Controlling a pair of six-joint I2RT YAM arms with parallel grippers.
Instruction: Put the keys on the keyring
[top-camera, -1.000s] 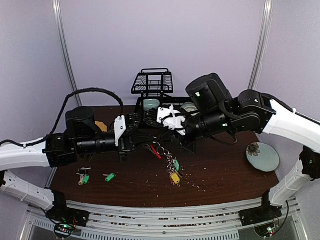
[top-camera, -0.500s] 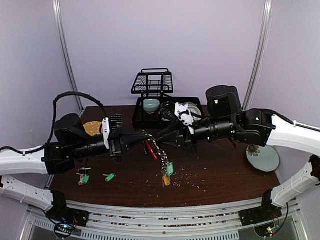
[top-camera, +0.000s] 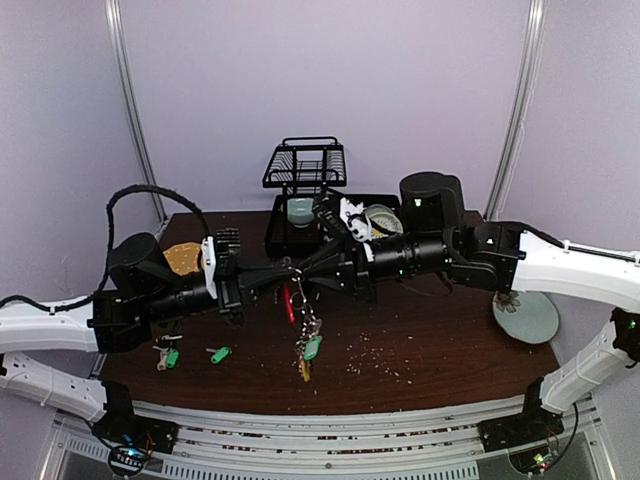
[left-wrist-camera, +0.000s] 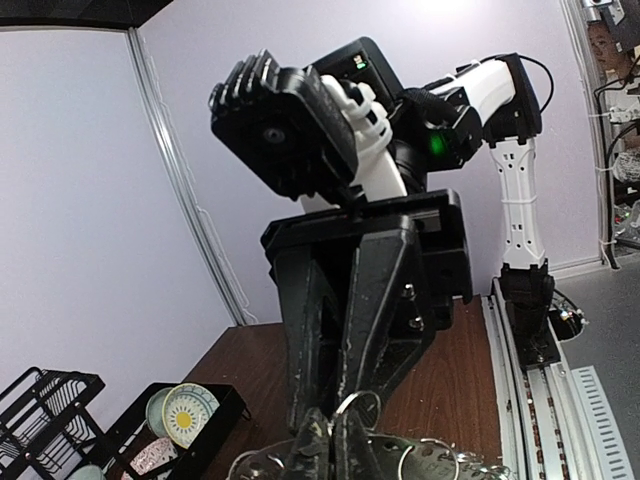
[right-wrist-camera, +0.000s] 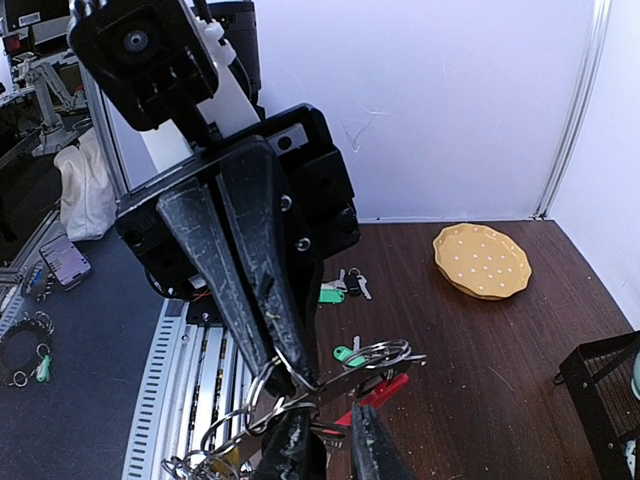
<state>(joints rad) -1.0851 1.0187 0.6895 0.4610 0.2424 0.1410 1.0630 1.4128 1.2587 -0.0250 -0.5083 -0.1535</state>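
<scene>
Movement over the last second has carried the left arm leftward and the right arm slightly back to the right: the two arms, then bunched nearer the back of the table, now stretch toward each other tip to tip, and the hanging cluster has swung left. At far left, keys with green tags lie loose on the dark wood, so by my reckoning they are yet to be threaded and this is a re-gripping of the ring. The left gripper is clamped tight on the wire of the keyring, which hangs in mid-air between the arms, above the table. The right gripper has eased from a tighter pinch. Its fingers stand narrowly apart about the wire, and I cannot tell whether they bite. The ring is thin bright steel with a straight glossy red piece hanging from it, small split rings, and smooth oblong green and yellow tags dangling below.
</scene>
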